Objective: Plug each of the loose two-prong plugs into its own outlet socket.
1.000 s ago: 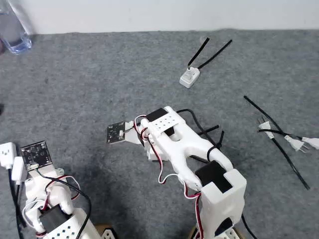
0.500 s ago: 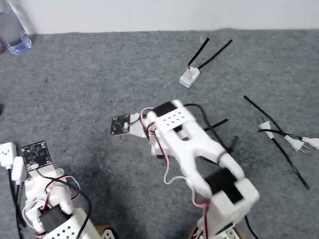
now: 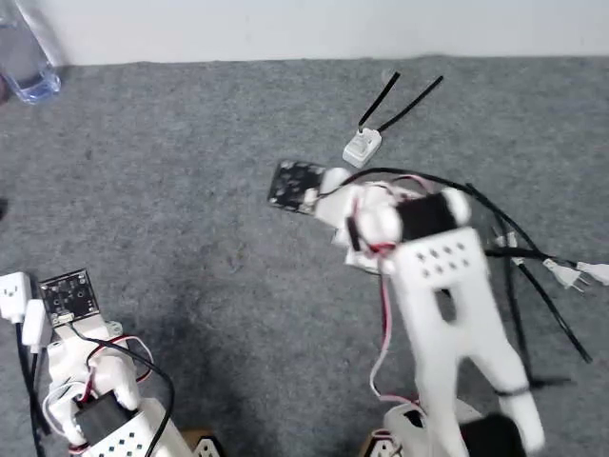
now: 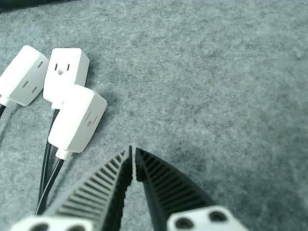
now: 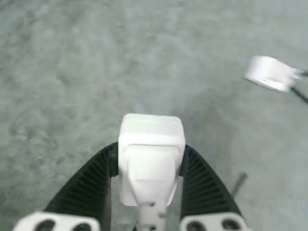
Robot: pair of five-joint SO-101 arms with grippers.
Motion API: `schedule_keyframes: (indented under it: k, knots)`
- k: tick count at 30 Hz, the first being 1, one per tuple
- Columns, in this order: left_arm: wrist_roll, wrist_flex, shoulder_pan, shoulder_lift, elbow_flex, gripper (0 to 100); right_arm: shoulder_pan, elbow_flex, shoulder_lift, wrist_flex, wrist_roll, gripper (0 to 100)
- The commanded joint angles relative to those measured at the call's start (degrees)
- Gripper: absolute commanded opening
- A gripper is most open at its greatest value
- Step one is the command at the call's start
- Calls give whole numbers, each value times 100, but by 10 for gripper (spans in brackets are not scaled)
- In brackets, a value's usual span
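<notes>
1. The grey carpet [image 3: 171, 190] is spread over the whole table, and everything else is laid on it.
2. The right arm [image 3: 447, 286] is stretched from the near edge toward the middle of the table, with its wrist held over the carpet near the centre.
3. The left arm [image 3: 90, 381] is folded low at the near left corner.
4. A clear bottle [image 3: 24, 52] is stood at the far left corner, well apart from both arms.
5. The right gripper [image 5: 151, 150] is clamped on a white block [image 5: 151, 137], which is held between the two ribbed fingers with its flat end pointing away from the wrist. Whether this block is a plug or a socket cannot be told.
6. The left gripper [image 4: 133, 155] is closed over bare carpet, with its fingertips brought almost together and nothing held between them.
7. Three white outlet sockets [image 4: 66, 72] are clustered just beside the left gripper, with their slotted faces turned up.
8. A single socket [image 3: 362, 148] is placed near the far edge, just beyond the right arm's wrist, and black cables [image 3: 410, 103] are run away from it.
9. The loose two-prong plugs [image 3: 568, 277] are left on thin dark leads at the right side, well apart from every socket and not inserted.
</notes>
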Motion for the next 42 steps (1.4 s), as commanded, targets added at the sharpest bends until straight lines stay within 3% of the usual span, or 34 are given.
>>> schedule_keyframes:
  k: [1,8,11,14,17,26,34,42]
  knots:
    - [-53,-132,0,-18,-22,14,514,-105,-655,4,-70,9]
    - [-53,-132,0,-18,-22,14,2000,-88,-743,-927,-62,9]
    - [-53,-141,0,-18,-22,14,2308,229,-716,-1745,-18,9]
    - [-53,-141,0,-18,-22,15,2246,536,-347,-2378,0,9]
    - [-53,-141,0,-18,-22,15,2202,290,418,-2853,-448,9]
    - [-53,-149,0,-18,-22,15,2035,-2541,3292,-3029,-1837,9]
    - [-53,-149,0,-18,-22,15,1314,-4642,4971,-2044,-1890,9]
    - [-53,-149,0,-18,-22,15,611,-5116,5516,-1851,-1670,9]
